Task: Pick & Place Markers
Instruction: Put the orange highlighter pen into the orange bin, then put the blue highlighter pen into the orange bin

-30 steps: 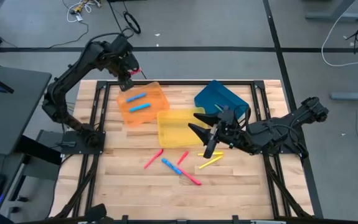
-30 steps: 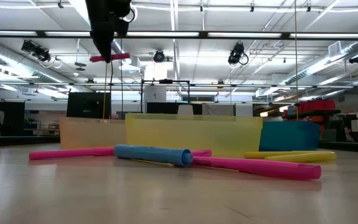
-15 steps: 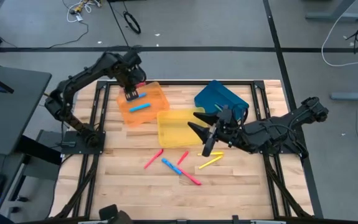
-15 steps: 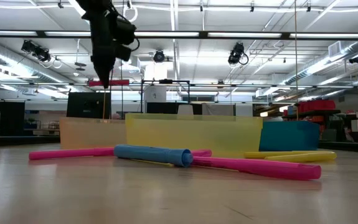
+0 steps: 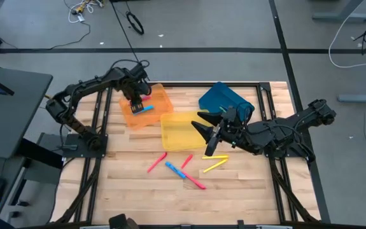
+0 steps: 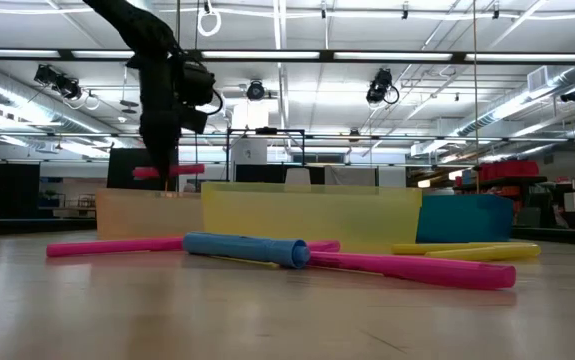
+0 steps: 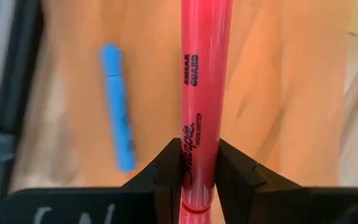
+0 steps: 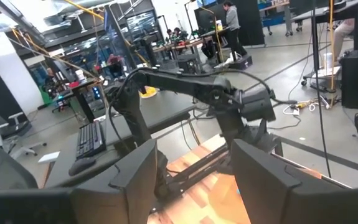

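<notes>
The left gripper (image 5: 136, 102) hangs over the orange tray (image 5: 160, 100), clenched on a pink marker (image 7: 202, 93); in the left wrist view both fingers (image 7: 166, 171) pinch the marker near one end, and its printed barrel runs straight out over the tray floor; in the low view the marker (image 6: 170, 171) lies level just above the tray's rim (image 6: 137, 205), not touching it. A blue marker (image 5: 146, 109) lies in the orange tray, just beside the gripper at its 4 o'clock; the wrist view shows it (image 7: 117, 115) flat on the floor, apart from the pink one.

The right gripper (image 5: 203, 127) sits over the yellow tray (image 5: 173, 135) at its 3 o'clock edge, fingers spread and gripping nothing; the right wrist view shows the two fingers (image 8: 135, 171) wide apart with only the left arm and the room beyond.

The blue tray (image 5: 224, 98) stands at 1 o'clock from the yellow one. On the bare table (image 5: 132, 191), at 6 o'clock from the yellow tray, lie loose markers: a pink one (image 5: 156, 163) farthest toward 8 o'clock; a blue one (image 5: 173, 168) beside it; a short pink one (image 5: 187, 160); another pink one (image 5: 195, 182) nearest the table's front edge; two yellow ones (image 5: 215, 166) at 4 o'clock, under the right arm.
</notes>
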Controlling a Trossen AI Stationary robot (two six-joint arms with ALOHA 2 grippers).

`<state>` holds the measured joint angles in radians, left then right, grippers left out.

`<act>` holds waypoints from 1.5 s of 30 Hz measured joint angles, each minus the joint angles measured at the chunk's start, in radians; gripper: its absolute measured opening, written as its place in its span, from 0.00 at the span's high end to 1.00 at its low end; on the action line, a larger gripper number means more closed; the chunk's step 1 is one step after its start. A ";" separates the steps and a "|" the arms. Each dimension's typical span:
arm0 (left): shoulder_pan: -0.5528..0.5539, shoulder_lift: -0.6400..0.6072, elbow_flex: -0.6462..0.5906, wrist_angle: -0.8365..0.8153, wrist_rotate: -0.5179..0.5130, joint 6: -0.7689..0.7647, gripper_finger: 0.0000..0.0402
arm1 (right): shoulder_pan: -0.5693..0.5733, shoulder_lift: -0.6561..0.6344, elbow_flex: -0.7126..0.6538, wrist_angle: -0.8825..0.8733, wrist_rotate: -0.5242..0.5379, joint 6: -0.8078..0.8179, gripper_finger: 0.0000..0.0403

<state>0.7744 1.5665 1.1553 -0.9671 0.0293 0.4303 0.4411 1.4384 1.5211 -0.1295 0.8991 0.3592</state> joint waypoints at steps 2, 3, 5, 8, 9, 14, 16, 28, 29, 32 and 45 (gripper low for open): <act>-0.007 0.000 -0.040 0.039 0.026 -0.003 0.81 | -0.001 0.000 0.000 0.000 0.000 0.000 0.49; -0.011 0.000 -0.060 0.059 0.027 -0.005 0.81 | -0.002 0.000 0.000 0.000 0.000 0.000 0.49; -0.020 0.000 -0.098 0.097 0.029 -0.007 0.81 | -0.004 0.000 0.000 0.000 0.000 0.000 0.49; -0.032 0.000 -0.146 0.140 0.029 -0.018 0.81 | -0.007 0.000 0.000 0.001 0.000 0.003 0.49; -0.036 0.000 -0.161 0.155 0.029 -0.020 0.81 | -0.009 0.000 0.000 0.000 0.000 0.005 0.49; -0.046 0.004 -0.218 0.213 0.029 -0.021 0.81 | -0.021 0.000 0.000 -0.005 0.000 0.025 0.49; -0.046 0.016 -0.224 0.224 0.027 -0.026 0.81 | -0.024 0.000 0.000 -0.005 -0.001 0.026 0.49; -0.062 0.115 -0.228 0.250 0.023 -0.030 0.81 | -0.027 0.000 0.000 -0.006 -0.002 0.029 0.49; -0.065 0.119 -0.228 0.253 0.021 -0.028 0.81 | -0.027 0.000 0.000 -0.006 -0.002 0.029 0.49; -0.073 0.130 -0.228 0.263 0.018 -0.027 0.81 | -0.027 0.000 0.000 -0.007 -0.002 0.033 0.49; -0.078 0.130 -0.227 0.259 0.017 -0.053 0.57 | -0.027 0.000 0.000 -0.008 -0.001 0.033 0.49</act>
<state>0.6960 1.6962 0.9282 -0.7084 0.0464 0.3777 0.4145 1.4387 1.5211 -0.1375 0.8978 0.3923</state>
